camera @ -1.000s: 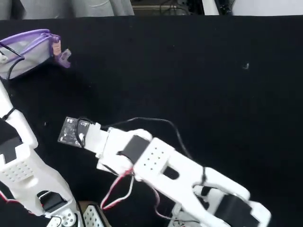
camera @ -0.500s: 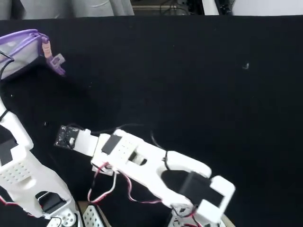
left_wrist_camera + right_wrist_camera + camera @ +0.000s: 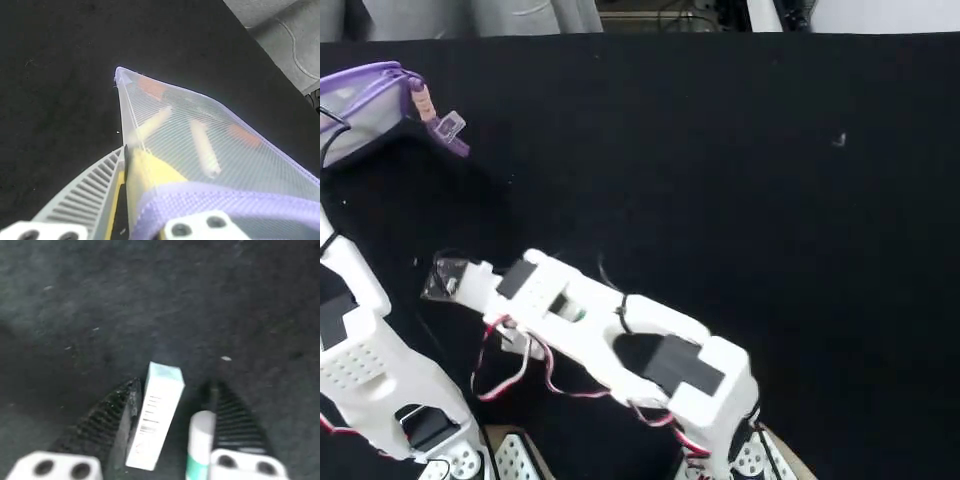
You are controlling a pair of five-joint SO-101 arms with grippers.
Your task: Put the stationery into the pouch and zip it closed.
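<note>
1. The left arm [image 3: 360, 350] stands at the near left of the bench [image 3: 740, 150] and points toward the far left corner. There the left fingers [image 3: 90, 200] are clamped on the purple-trimmed edge of the mesh pouch [image 3: 365, 100].
2. The right arm [image 3: 610, 330] lies low and stretched leftward across the near side, with the right fingers [image 3: 107, 415] about half open.
3. Between them a small white box [image 3: 155, 415] with a teal end lies on the bench, close against one finger. A white-and-green tube [image 3: 200, 445] sits just beside the other.
4. Through the pouch's mesh show two pale sticks [image 3: 202, 145] and blurred orange pieces [image 3: 150, 87].
</note>
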